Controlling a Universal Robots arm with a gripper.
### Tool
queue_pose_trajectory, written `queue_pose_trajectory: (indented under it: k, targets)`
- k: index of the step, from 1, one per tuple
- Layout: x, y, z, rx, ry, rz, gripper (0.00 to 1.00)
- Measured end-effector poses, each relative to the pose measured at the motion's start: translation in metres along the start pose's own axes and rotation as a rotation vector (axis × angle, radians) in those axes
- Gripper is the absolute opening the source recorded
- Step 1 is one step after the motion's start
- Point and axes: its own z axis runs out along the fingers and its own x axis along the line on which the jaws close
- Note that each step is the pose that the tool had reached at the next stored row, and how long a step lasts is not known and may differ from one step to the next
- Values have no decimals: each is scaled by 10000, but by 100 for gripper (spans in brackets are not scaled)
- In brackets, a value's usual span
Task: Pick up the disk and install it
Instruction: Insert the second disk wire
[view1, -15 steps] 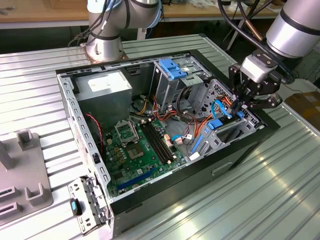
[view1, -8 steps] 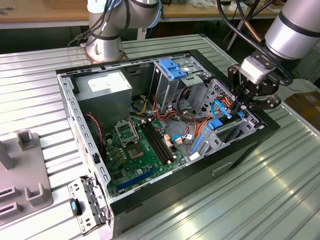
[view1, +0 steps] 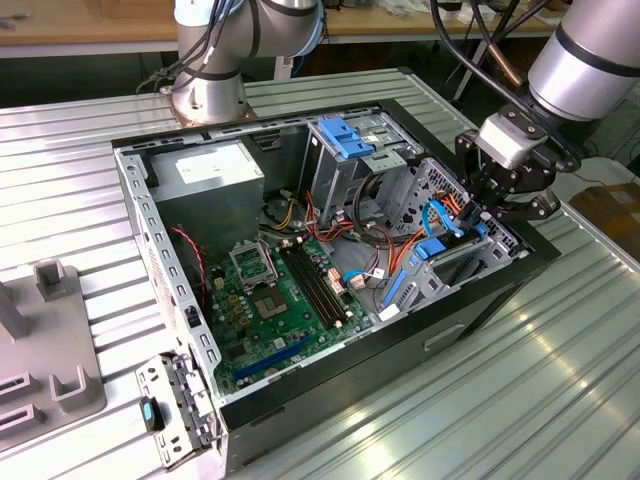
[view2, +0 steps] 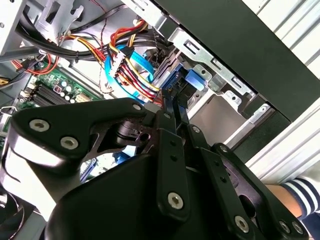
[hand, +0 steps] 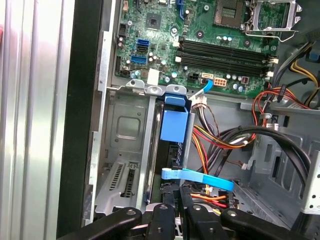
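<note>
**Inspector:** State of the pincer?

**Assessor:** The gripper (view1: 497, 208) sits at the case's 3 o'clock side in the exterior view. In both wrist views its two fingers (hand: 165, 215) are drawn close together, clamped on the thin edge of the disk (hand: 174, 125).

**Inspector:** Where is the disk?

**Assessor:** It stands on edge in a slot of the metal drive cage (hand: 127, 130), between the cage walls, with its blue rail showing. A flat blue cable (hand: 200, 177) crosses just beside the fingers, with a bundle of coloured wires (hand: 220, 140) next to it.

**Inspector:** Surroundings?

**Assessor:** In the exterior view the green motherboard (view1: 270, 300) lies toward 7 o'clock in the open computer case (view1: 480, 300). The grey power supply (view1: 205, 175) is toward 11 o'clock. The case rests on a ribbed metal table (view1: 520, 400). A grey fixture (view1: 50, 370) stands at 8 o'clock, well apart. The second wrist view shows a striped sleeve (view2: 300, 192) outside the case.
</note>
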Motion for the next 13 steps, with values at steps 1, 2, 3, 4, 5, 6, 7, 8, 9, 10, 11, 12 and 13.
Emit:
queue_pose_trajectory:
  k: [1,2,3,4,5,6,7,8,9,10,11,12,13]
  targets:
    - [0,1,0,1,3,16,16]
    - [0,5,1,1,4,36,16]
    - [0,9,2,2,4,48,16]
    - [-1,13,2,3,5,66,16]
    - [-2,15,4,4,8,92,16]
    - [-2,17,8,5,12,113,16]
    - [0,18,20,7,12,139,16]
    - [3,19,33,8,14,166,16]
    - [10,22,50,9,17,191,16]
    - [16,24,64,10,20,216,16]
    - [17,25,68,10,23,235,16]
    - [17,25,68,10,23,240,16]
    - [17,24,68,11,24,242,16]
